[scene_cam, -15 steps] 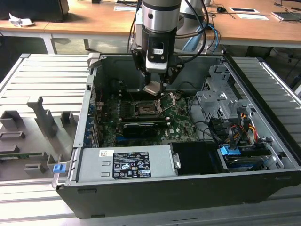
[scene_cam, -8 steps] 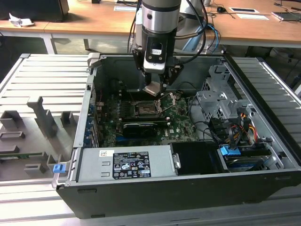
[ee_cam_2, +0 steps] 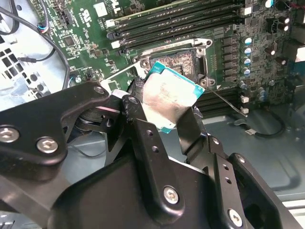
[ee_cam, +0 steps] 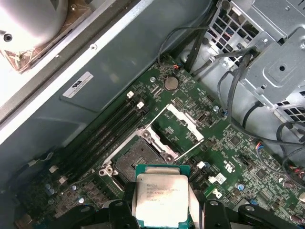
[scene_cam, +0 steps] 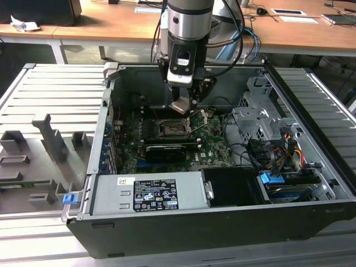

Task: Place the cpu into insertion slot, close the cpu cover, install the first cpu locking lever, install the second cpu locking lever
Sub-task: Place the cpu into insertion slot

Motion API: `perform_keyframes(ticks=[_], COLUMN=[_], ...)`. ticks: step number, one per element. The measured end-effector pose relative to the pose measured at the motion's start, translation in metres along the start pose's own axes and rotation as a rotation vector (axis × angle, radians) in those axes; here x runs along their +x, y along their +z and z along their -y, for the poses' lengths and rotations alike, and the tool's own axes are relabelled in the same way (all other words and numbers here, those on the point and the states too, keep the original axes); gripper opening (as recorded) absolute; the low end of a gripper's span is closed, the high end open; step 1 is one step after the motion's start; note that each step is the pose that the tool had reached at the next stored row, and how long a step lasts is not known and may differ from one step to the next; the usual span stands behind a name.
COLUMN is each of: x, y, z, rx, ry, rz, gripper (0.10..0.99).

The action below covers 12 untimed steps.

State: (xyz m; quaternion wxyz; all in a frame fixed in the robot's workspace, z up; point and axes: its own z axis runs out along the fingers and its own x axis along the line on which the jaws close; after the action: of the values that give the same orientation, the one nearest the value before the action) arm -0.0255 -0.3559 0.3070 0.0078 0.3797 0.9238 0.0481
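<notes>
Gripper (scene_cam: 182, 107) clamped on the cpu (scene_cam: 181, 105), just above the insertion slot (scene_cam: 172, 128).
Exterior view: the cpu is pinched by two opposite edges and hangs tilted. Second wrist view: its silvery face is turned up, one corner towards the insertion slot. First wrist view: the cpu cover (ee_cam: 179, 125) stands swung open beside the insertion slot.

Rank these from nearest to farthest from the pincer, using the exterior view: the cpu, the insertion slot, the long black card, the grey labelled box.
1. The cpu, gripped in the pincer.
2. The insertion slot, on the green board under the pincer.
3. The long black card, farther toward the camera.
4. The grey labelled box, closest to the camera.
</notes>
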Motion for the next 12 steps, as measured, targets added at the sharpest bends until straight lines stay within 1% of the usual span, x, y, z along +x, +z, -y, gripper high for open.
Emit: perform_keyframes(ticks=[8, 12], x=[0.0, 0.0], y=[0.0031, 0.0056], z=[0.0003, 0.0005], rx=[-0.001, -0.002], ry=[0.038, 0.079], rz=[0.0033, 0.0072], gripper=[0.525, 0.525])
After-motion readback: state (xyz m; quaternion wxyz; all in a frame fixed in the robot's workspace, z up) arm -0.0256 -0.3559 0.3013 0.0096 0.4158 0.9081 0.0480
